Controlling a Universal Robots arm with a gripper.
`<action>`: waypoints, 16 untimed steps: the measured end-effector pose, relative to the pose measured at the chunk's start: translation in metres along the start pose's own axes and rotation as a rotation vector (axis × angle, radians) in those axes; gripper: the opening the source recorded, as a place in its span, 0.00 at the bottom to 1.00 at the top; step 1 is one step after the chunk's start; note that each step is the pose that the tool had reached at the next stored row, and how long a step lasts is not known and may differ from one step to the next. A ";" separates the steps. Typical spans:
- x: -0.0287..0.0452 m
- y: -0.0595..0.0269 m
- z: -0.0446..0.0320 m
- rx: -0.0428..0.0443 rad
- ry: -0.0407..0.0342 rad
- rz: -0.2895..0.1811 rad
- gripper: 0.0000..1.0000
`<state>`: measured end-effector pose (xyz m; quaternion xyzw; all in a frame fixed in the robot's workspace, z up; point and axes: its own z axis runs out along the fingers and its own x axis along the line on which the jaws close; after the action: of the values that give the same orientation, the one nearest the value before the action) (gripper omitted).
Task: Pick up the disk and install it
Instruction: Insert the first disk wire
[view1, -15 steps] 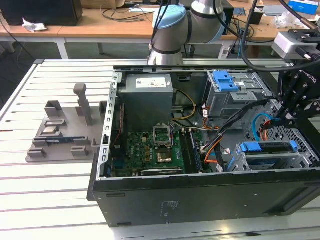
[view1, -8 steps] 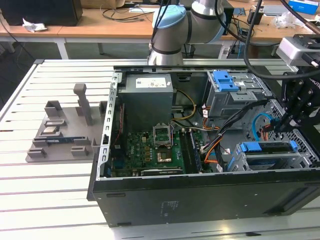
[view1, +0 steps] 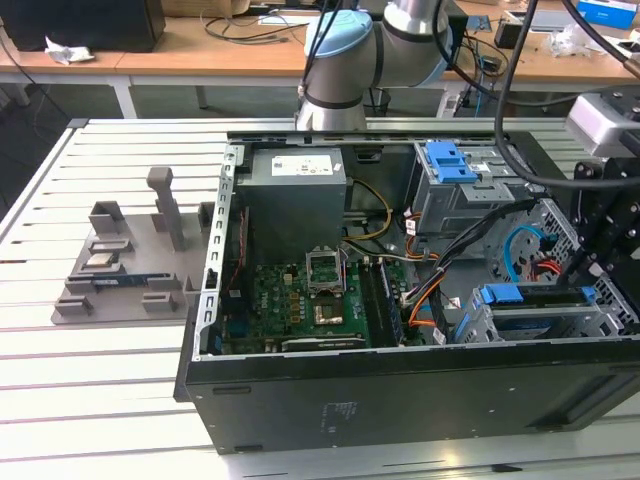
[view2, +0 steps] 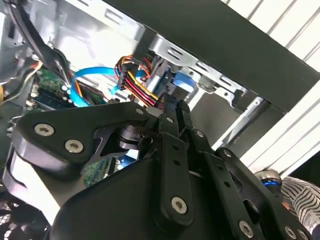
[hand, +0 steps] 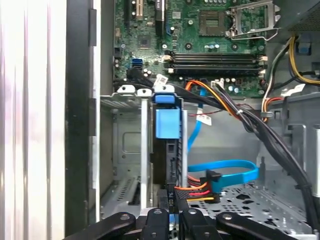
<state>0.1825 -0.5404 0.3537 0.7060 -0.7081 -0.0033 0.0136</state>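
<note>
The disk lies in the lower drive cage at the exterior view's right end of the open computer case, its blue rail facing up. In the first wrist view the disk stands edge-on between the cage's metal walls, with a blue tab at its far end. My gripper hangs just behind the cage. In both wrist views its black fingers come together at the disk's near end. The gripper looks shut, with the gap narrower than the disk's thickness. In the second wrist view the disk shows as a blue patch just past the fingertips.
Black, orange and blue cables run close beside the cage. Above it sits a second cage with a blue bracket. The grey power supply and the motherboard fill the case's left part. A grey fixture rests on the slatted table.
</note>
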 end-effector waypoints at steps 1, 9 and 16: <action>0.0010 0.0003 0.0011 0.0000 -0.0002 0.000 0.17; -0.0079 0.0006 0.0053 0.0000 -0.0007 0.000 0.17; -0.0090 0.0004 0.0110 0.0001 -0.0004 0.000 0.17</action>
<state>0.1818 -0.5316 0.3425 0.7060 -0.7081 -0.0034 0.0134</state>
